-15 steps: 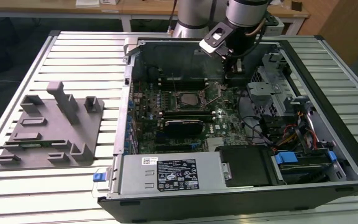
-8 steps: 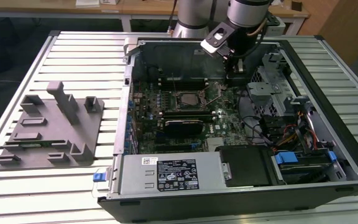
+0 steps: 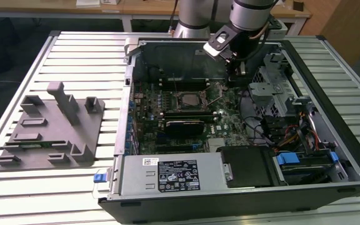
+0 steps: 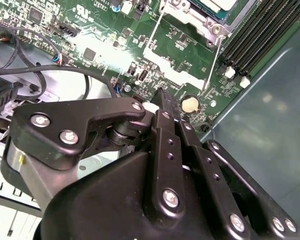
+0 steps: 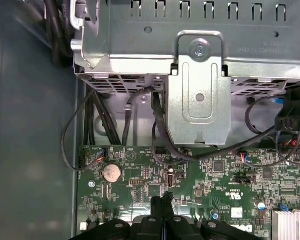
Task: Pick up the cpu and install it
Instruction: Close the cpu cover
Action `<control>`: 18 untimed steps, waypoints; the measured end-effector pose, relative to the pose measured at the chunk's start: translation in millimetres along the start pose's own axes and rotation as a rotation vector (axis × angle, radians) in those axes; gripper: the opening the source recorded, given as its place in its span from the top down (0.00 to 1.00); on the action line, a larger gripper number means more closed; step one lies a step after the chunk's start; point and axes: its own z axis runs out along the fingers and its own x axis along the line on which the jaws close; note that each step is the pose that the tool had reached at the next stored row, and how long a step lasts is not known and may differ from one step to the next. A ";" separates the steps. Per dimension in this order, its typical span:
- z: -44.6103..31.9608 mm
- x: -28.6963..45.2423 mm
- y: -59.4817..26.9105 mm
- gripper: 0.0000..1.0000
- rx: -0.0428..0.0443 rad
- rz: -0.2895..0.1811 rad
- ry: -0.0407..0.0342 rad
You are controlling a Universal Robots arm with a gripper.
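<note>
The cpu (image 4: 213,4) lies in the socket (image 3: 189,99) on the green motherboard (image 4: 105,45), inside the open computer case; its silvery top and pale rim show in the second wrist view. My gripper (image 3: 232,77) hangs over the board on the exterior view's right of the socket, near the thin metal socket lever (image 4: 212,60) and a coin battery (image 4: 190,103). Its black fingertips (image 5: 162,200) are pressed together with nothing between them. The gripper is shut and apart from the cpu.
A metal drive cage (image 5: 200,95) with black cables (image 5: 160,130) stands just beyond the gripper. Memory slots (image 4: 260,35) run beside the socket. A grey labelled power supply (image 3: 167,176) fills the case front. A grey fixture (image 3: 48,129) sits on the slatted table at the exterior view's left.
</note>
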 end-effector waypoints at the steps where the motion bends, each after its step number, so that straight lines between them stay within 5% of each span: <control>1: 1.2 0.0 0.0 0.89 0.0003 0.000 -0.0001; 18: 20.2 0.2 0.7 0.89 0.0192 0.001 -0.0002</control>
